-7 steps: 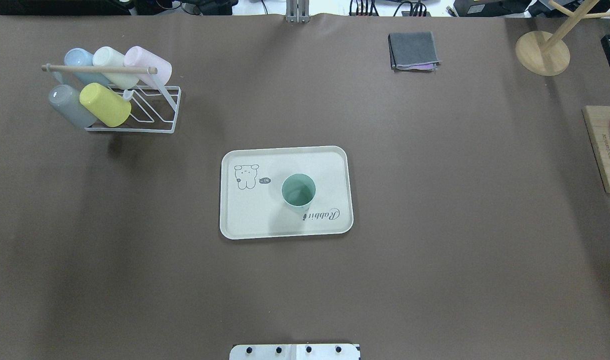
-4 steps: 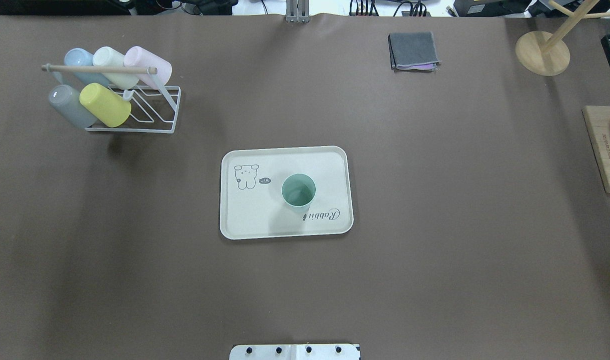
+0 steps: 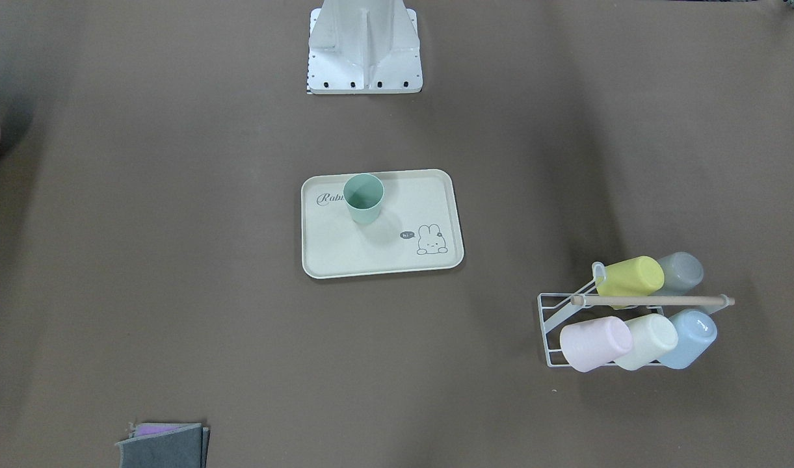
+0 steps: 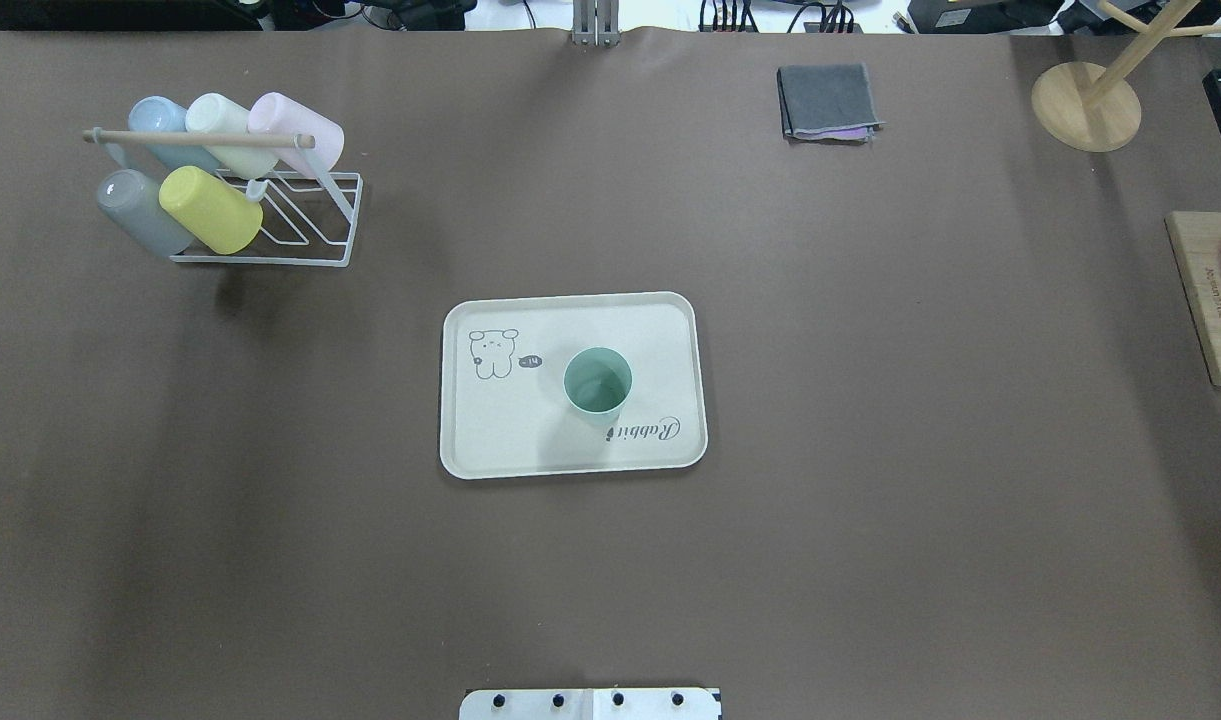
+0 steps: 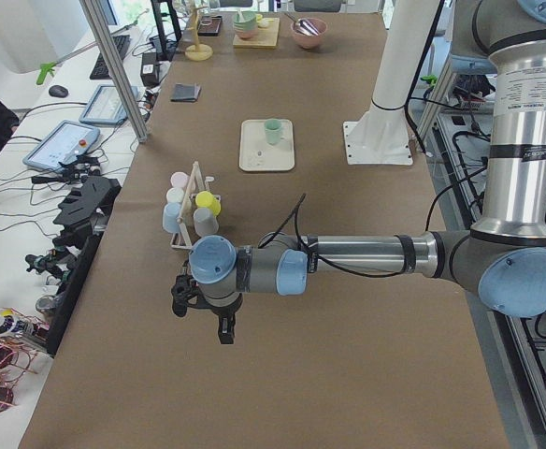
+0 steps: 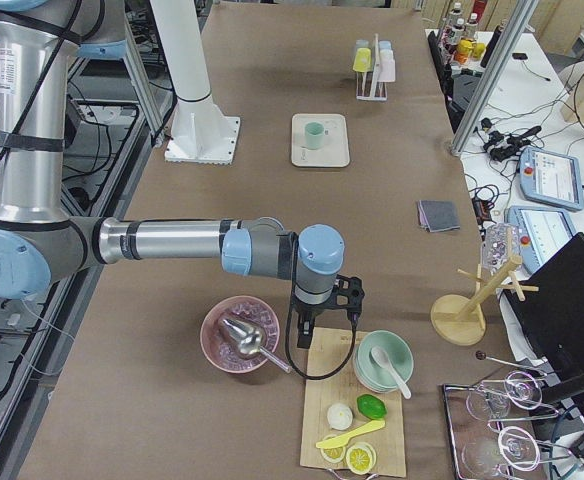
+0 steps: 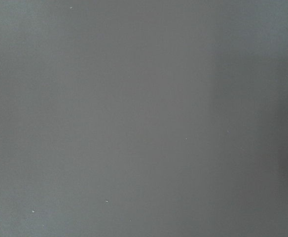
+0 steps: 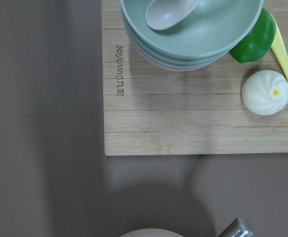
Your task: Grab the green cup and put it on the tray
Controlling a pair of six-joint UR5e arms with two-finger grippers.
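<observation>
**Task item.** The green cup (image 4: 597, 380) stands upright, mouth up, on the tray (image 4: 490, 440). In the overhead view it is right of the tray's centre, just beside the "Rabbit" script. Its base sits flat inside the raised rim, so I judge the placement complete and stable.

**Pincers.** My left gripper (image 5: 203, 316) hangs over bare table at the left end, well apart from the tray. My right gripper (image 6: 324, 312) hangs at the right end, near the wooden board (image 8: 183, 113) with the stacked bowls (image 8: 218, 29). I judge both arms to be parked wide so that neither can knock the cup. I cannot tell whether either pincer is open or closed.

**Other items.** The wire rack (image 4: 270, 261) at the far left holds five other cups, including the yellow-lime cup (image 4: 210, 210).
</observation>
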